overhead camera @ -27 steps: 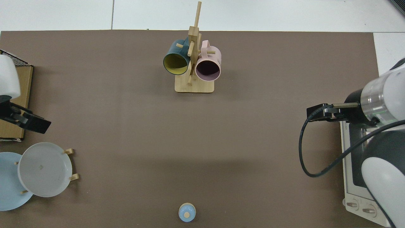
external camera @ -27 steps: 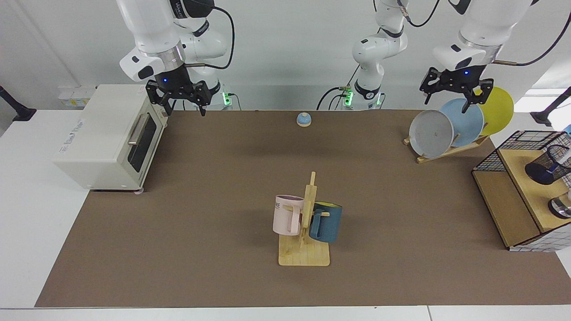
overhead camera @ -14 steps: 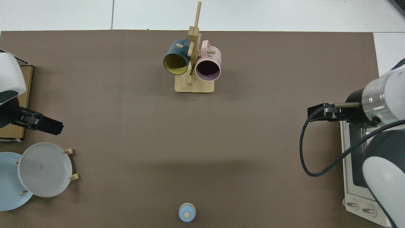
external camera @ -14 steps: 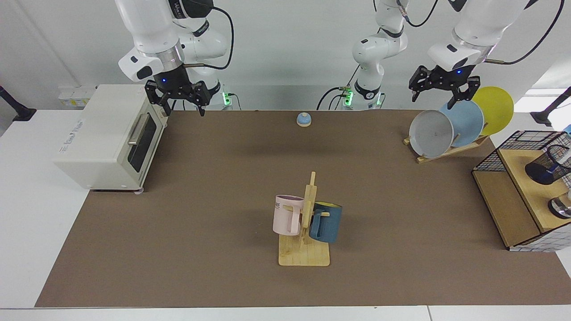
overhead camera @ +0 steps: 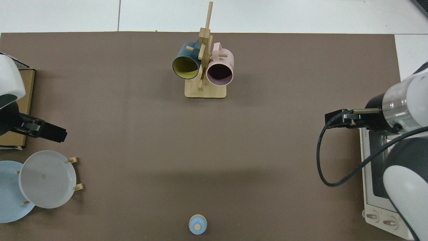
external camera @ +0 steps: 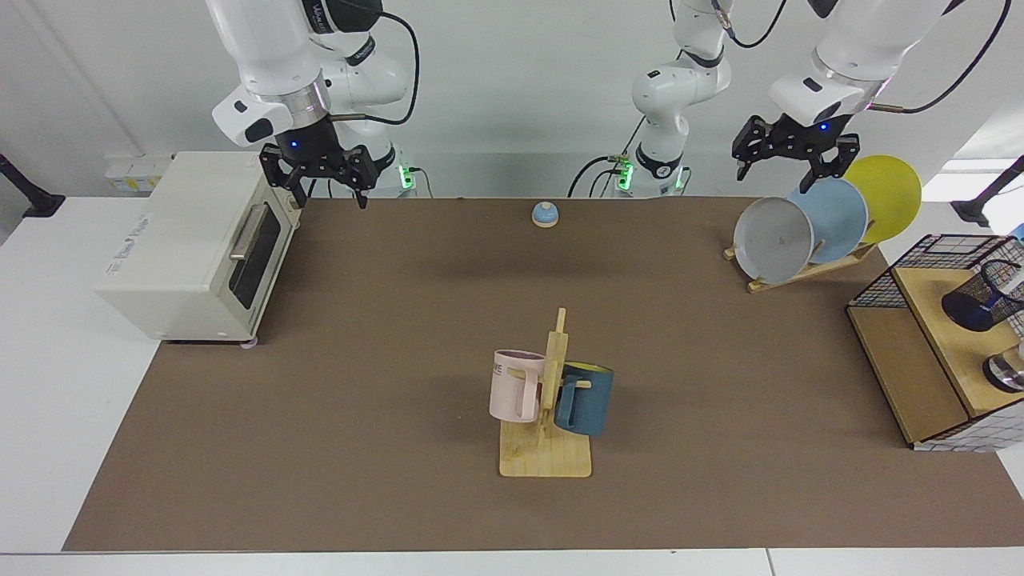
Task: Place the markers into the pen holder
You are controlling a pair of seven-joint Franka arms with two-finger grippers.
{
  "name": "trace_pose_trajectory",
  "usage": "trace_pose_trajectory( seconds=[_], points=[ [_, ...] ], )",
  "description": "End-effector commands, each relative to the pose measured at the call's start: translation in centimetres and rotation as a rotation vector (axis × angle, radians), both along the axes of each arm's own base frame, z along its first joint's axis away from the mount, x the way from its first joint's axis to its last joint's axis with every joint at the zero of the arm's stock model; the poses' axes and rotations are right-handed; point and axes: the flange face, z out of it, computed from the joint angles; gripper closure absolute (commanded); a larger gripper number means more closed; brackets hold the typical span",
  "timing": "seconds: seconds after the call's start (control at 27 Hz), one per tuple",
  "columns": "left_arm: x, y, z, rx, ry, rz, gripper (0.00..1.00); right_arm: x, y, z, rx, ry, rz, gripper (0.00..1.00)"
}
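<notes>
While parked up high, left gripper (external camera: 788,166) above the plate rack (external camera: 800,268), fingers spread, nothing held. Right gripper (external camera: 324,188) by the toaster oven (external camera: 184,248), same deal. Pen holder (external camera: 978,302) on the wooden shelf (external camera: 920,368) far off; marker inside it, hard to tell.

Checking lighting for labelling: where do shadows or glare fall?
Facing view: soft shadow band on the mat camera-side of the bell; bright glare at the right edge above the pen holder. Top view: faint band near the bell, no glare.
</notes>
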Motion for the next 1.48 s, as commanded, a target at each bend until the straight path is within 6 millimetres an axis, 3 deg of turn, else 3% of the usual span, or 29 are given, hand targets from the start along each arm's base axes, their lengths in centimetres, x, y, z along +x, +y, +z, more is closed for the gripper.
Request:
trace_pose_trajectory(
  seconds=[0.0, 0.37, 1.44],
  points=[
    [-0.3, 0.7, 0.6, -0.015, 0.005, 0.023, 0.00, -0.2, -0.3, 0.0, 0.008, -0.003, 0.011, 0.00],
    [-0.6, 2.4, 1.2, -0.021, -0.005, 0.051, 0.00, -0.3, -0.3, 0.1, 0.009, -0.005, 0.014, 0.00],
    [-2.1, 4.2, 1.6, -0.061, -0.066, 0.078, 0.00, -0.2, -0.3, 0.0, 0.008, -0.003, 0.011, 0.00]
  ],
)
